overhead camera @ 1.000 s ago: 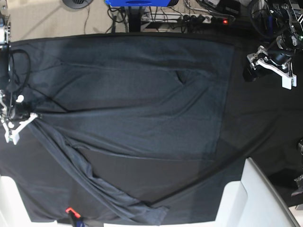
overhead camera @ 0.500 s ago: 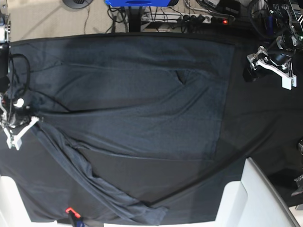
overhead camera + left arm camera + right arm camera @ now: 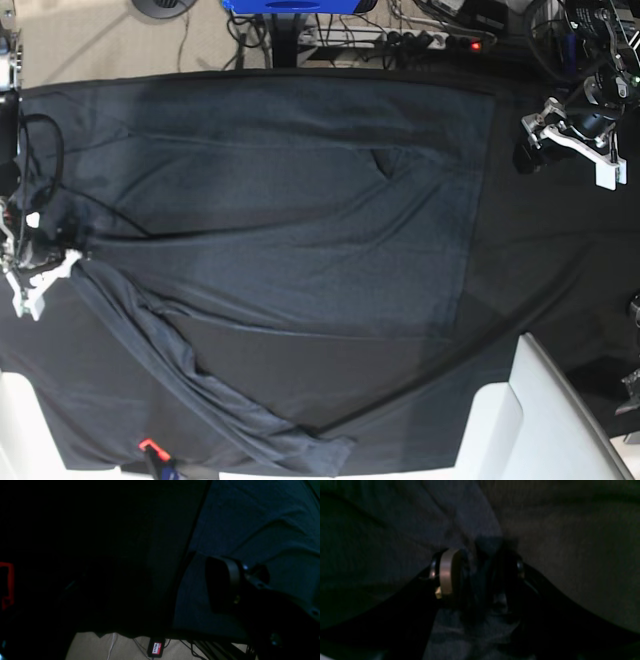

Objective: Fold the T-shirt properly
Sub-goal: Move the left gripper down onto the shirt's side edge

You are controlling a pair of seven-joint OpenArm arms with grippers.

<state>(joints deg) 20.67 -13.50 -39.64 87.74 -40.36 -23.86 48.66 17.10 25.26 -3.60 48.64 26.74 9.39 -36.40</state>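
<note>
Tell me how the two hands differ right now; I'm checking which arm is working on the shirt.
The right hand sits low at the T-shirt's edge, with cloth bunched between its fingers; the left hand hovers off the shirt, beside its far edge, over the black tablecloth. The left hand holds nothing. Whether the right hand's grip is tight cannot be told. Both have white fingers.

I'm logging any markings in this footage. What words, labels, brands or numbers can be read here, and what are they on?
Red-and-white label on a small black device on the floor, left wrist view: handwritten word, too blurred to read.
T-shirt: no print or tag visible.
Nothing else readable in any view.
</note>
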